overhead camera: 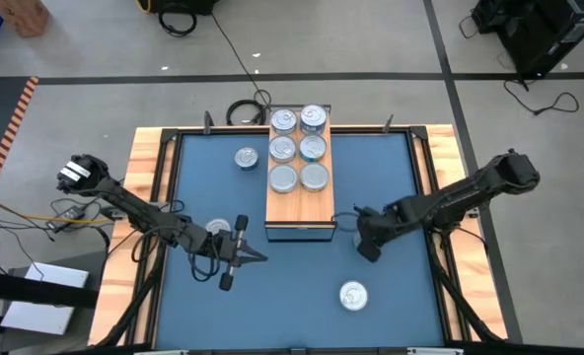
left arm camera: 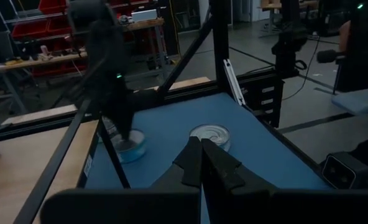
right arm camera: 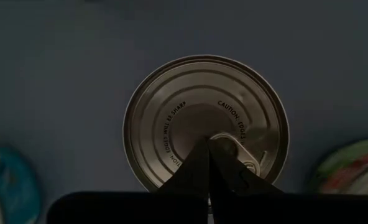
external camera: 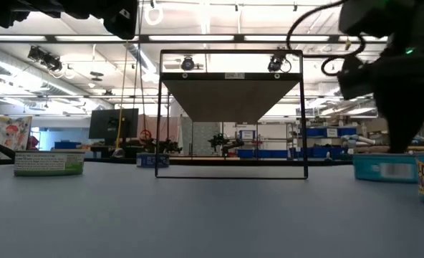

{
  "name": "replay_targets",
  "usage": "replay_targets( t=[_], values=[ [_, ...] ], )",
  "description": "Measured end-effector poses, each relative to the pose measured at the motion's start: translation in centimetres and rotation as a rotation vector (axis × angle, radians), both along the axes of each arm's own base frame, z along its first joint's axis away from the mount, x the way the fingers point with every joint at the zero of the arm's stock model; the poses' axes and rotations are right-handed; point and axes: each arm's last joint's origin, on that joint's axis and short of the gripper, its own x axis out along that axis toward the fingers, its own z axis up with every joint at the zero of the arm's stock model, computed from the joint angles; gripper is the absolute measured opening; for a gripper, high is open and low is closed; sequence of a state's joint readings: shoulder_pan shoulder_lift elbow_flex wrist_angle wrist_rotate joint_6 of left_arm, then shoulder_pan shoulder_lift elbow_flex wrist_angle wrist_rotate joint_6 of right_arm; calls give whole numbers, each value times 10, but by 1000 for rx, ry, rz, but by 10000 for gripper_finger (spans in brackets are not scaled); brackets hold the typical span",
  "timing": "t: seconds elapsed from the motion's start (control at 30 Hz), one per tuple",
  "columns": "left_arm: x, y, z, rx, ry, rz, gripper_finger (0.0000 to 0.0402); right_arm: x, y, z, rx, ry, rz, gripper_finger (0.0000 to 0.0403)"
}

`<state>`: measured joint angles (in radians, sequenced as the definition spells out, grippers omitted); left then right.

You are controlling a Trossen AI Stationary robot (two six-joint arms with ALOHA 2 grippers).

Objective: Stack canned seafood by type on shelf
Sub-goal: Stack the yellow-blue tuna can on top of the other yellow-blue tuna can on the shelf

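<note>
Right above a loose tin (right arm camera: 206, 121) on the blue mat, the right gripper (right arm camera: 209, 149) hovers pressed together, so it's lining up a pick and must spread before descending, six tins already on the shelf (overhead camera: 299, 222).

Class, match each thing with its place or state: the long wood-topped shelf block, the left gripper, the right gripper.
Things:
1. long wood-topped shelf block
2. left gripper
3. right gripper

States:
A. shut, over a silver tin lid
B. carries six round tins
C. shut, empty, over the blue mat

Pairs: 1-B, 2-C, 3-A
</note>
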<state>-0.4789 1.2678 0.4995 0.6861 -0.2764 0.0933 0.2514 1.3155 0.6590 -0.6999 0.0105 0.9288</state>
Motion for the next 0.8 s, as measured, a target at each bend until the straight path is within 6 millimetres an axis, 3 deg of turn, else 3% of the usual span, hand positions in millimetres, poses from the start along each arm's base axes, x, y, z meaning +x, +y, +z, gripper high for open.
replay_targets(
  t=[0.23,0.37,0.6,0.8],
  values=[
    [0,0,0,-1,0,0,6,7,36,24,-94,-130,186,11],
    [0,0,0,-1,-1,1,6,6,55,32,-152,-191,280,50],
    [0,0,0,0,-1,1,6,3,86,16,-158,-165,407,144],
    [0,0,1,-2,-4,3,6,12,109,2,-259,-74,469,156]
  ],
)
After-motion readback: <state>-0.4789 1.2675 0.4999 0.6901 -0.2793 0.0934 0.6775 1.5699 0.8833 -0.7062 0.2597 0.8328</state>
